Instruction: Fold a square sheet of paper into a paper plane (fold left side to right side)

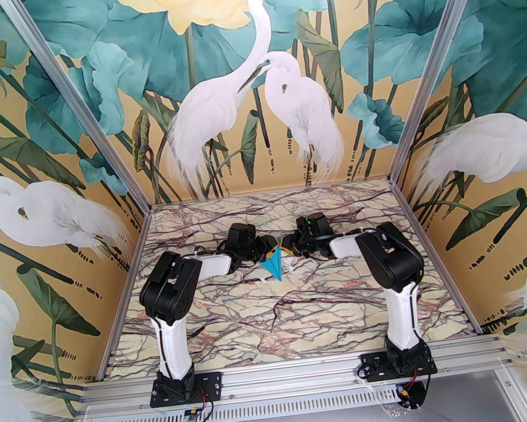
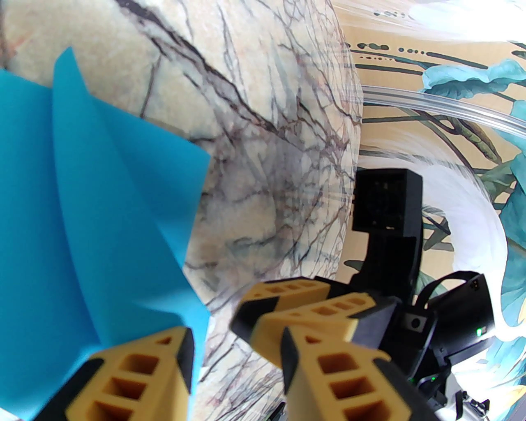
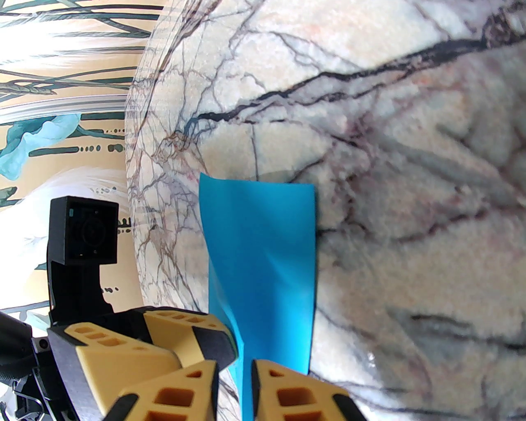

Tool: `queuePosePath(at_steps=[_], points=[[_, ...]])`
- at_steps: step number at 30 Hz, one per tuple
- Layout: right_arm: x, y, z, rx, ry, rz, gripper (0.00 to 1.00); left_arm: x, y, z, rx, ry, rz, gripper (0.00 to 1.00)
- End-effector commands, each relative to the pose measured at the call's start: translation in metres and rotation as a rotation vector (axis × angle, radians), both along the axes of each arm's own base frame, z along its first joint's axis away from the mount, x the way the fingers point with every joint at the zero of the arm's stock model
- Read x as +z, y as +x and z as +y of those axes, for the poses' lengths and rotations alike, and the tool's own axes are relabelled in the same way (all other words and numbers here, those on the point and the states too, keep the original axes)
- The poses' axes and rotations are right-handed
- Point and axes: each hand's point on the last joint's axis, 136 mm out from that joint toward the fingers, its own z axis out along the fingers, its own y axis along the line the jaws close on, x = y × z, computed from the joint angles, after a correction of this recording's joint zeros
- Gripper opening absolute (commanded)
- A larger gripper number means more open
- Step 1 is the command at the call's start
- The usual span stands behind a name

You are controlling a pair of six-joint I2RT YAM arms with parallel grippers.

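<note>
R gripper (image 3: 234,370): jaws narrow, just a slit, w/ a strip of the paper plane (image 1: 273,263) running thru it; can't tell if either pad actually presses the paper. L gripper (image 2: 234,366): jaws part-way apart, table (image 1: 277,331) showing btwn them, one finger right beside the plane's fanned layers, not clamped on them as far as I can see. Plane is mid-table, a bit toward the far side, btwn the 2 grippers, which meet nose to nose, L from the left, R from the right. Its point aims at the near edge and it looks propped up, not flat. Paper reads as a creased dart, so the step in hand is prob. a last tidy-up or set-down. To do it well: keep one side steady while the other works, never both loose w/ the plane tilted. Bring it down till the belly fold rests on the table before opening wide. Back each gripper out along its own fingers, L leftward, R rightward, so no pad drags a flap open. Go slow, since the fingertips are near touching and a knock would skew the creases. Writing/brands: none readable; paper is plain, grippers unmarked, just a small green light (image 1: 309,222) on the R wrist unit.
</note>
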Motion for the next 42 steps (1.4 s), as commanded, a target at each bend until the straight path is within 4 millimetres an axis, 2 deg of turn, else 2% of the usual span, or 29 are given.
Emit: queuePosePath(at_steps=[1,4,22,28,42], points=[[0.002,0.005,0.008,0.014,0.050,-0.007,0.20,-0.008,-0.003,-0.005,-0.024,-0.011,0.015,0.41],[0.000,0.006,0.010,0.017,0.070,0.000,0.20,-0.009,-0.003,-0.007,-0.027,-0.017,0.019,0.35],[-0.006,0.007,0.020,0.018,0.145,0.018,0.18,-0.007,-0.004,-0.013,-0.041,-0.032,0.016,0.35],[-0.009,0.006,0.021,0.013,0.157,0.026,0.18,-0.006,-0.005,-0.016,-0.046,-0.048,0.014,0.32],[-0.015,0.006,0.018,0.004,0.148,0.032,0.00,-0.004,-0.006,-0.017,-0.053,-0.051,0.014,0.32]])
